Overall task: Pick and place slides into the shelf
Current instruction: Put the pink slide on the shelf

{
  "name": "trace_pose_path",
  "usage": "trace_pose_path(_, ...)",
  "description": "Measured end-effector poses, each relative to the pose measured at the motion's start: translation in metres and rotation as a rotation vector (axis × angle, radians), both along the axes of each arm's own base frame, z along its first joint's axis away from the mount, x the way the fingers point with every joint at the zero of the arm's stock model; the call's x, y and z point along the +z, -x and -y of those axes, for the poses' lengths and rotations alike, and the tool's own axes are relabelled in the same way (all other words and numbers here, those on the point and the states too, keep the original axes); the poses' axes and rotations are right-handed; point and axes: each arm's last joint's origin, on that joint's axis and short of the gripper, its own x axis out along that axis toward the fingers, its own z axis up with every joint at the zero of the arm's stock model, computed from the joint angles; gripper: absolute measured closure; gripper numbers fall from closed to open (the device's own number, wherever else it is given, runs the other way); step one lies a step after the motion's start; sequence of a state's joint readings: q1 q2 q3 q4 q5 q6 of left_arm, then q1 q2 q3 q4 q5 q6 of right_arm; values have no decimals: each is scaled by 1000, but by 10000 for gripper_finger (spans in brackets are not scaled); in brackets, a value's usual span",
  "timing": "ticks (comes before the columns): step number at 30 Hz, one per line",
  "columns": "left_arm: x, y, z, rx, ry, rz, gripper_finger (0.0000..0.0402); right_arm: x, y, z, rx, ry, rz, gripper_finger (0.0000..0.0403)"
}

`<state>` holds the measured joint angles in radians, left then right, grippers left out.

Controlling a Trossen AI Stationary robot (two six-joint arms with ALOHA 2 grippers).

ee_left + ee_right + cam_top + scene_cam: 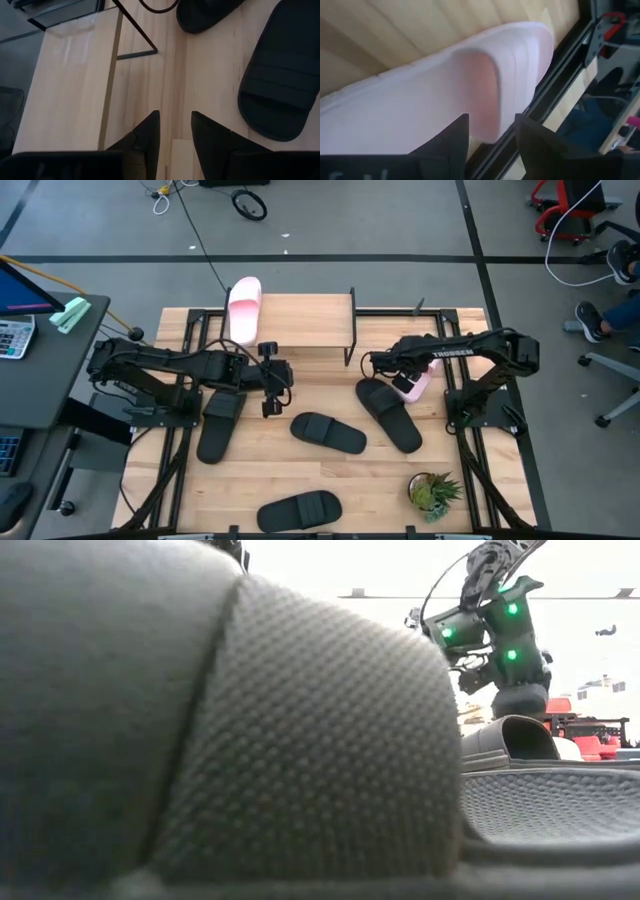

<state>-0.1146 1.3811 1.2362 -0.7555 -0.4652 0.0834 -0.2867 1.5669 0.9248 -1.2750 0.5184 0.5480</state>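
Right gripper [491,131] over a pale pink slide [445,95] beside the shelf [305,320], left gripper [175,131] empty.

From above, one pink slide [243,307] lies on the shelf's plank top at its left end, and four black slides [328,432] lie scattered on the table in front of the shelf. Only the right wrist view shows the ridged, smooth pink strap between parted fingers, not clamped. The low view is filled by a pebbled black strap [300,740]. Left fingers stand apart over bare wood grain.
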Motion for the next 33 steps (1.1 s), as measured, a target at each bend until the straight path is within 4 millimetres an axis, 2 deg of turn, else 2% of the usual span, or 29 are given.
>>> trace_pose_path(5,0,0,0,34,29,20,285,-8,5,8,-23,36,10,239)
trace_pose_path(17,0,0,3,46,47,30,285,-26,24,41,-146,7,-49,246)
trace_pose_path(21,0,0,3,45,47,28,287,-23,25,41,-155,15,-32,282)
trace_pose_path(27,2,0,3,66,66,47,294,-12,26,36,-123,17,18,386)
trace_pose_path(33,24,6,11,70,96,59,296,12,26,13,-64,65,155,390)
